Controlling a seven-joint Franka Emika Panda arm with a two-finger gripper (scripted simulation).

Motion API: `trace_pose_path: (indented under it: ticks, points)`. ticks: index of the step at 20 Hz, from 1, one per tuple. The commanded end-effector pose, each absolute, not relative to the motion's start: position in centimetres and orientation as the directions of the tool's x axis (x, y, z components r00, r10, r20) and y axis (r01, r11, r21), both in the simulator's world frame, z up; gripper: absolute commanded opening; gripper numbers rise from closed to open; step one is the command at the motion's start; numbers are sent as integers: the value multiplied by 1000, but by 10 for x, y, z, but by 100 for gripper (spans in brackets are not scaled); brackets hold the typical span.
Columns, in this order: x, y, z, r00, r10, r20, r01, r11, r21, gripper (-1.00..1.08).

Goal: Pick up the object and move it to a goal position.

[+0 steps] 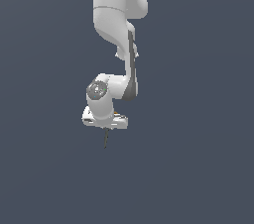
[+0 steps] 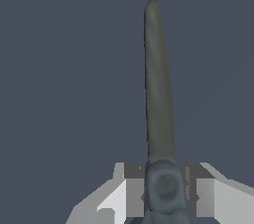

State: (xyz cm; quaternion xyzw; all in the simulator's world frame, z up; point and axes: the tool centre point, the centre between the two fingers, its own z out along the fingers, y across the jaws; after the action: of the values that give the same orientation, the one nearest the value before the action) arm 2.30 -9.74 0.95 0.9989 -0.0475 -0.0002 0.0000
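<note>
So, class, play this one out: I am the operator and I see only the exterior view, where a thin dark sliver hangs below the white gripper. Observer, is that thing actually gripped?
Observer: Yes. In the wrist view the gripper has a finger on each side of the scissors, closed against the round pivot.
Operator: Are the blades spread apart?
Observer: No. They lie shut together and read as a single tapering dark blade pointing straight away from the fingers.
</note>
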Motion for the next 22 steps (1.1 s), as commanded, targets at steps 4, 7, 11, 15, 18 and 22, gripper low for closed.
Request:
trace_pose_path:
  ticks: [4,7,11,15,18,22]
  points:
    - [23,-97,8,996,-95,0,-95,-996,0,-100]
    - [23,-97,10,996,-94,1,-94,-996,0,-100]
    - [21,-98,18,996,-94,1,-94,-996,0,-100]
    - [17,-100,33,996,-94,1,-94,-996,0,-100]
    - [13,-102,50,996,-94,1,-94,-996,0,-100]
    - [6,-106,80,996,-94,1,-94,-996,0,-100]
